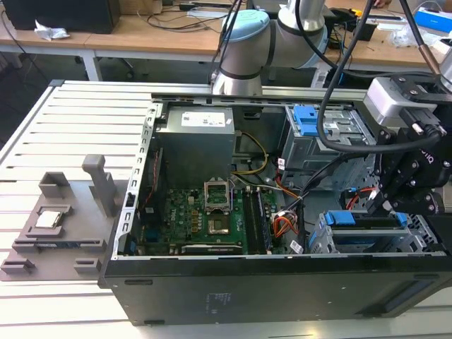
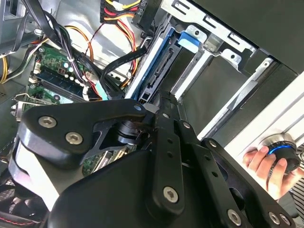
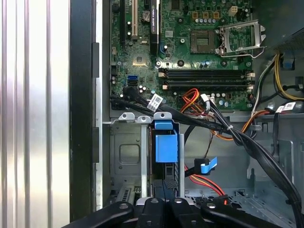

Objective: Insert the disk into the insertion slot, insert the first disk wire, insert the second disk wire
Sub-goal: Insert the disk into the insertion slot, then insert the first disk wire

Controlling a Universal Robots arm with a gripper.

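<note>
Exterior view: disk sits on edge in the insertion slot, well off to the side of the circuit board. Gripper hangs over the disk's end farthest from the board. Visible long edge runs straight toward the board, flat faces upright.

Second wrist view: gripper is touching or just beside the near end of the disk. Its fingers are together, not clamped on the disk. A hand rests on a knob beyond the slot, on the side away from the board.

First wrist view: the blue-framed disk edge stands in the slot, its blue tab end nearest the board and the gripper at the opposite end. Cables cross between slot and board, and one black bundle lies right by the tab end.

Risks, my read:
- The cable bundle could get pinched or dragged if the disk shifts toward the board.
- The disk could cock in the slot and jam if pressed at one end only.
- The hand is close enough to the arm to worry about.
</note>
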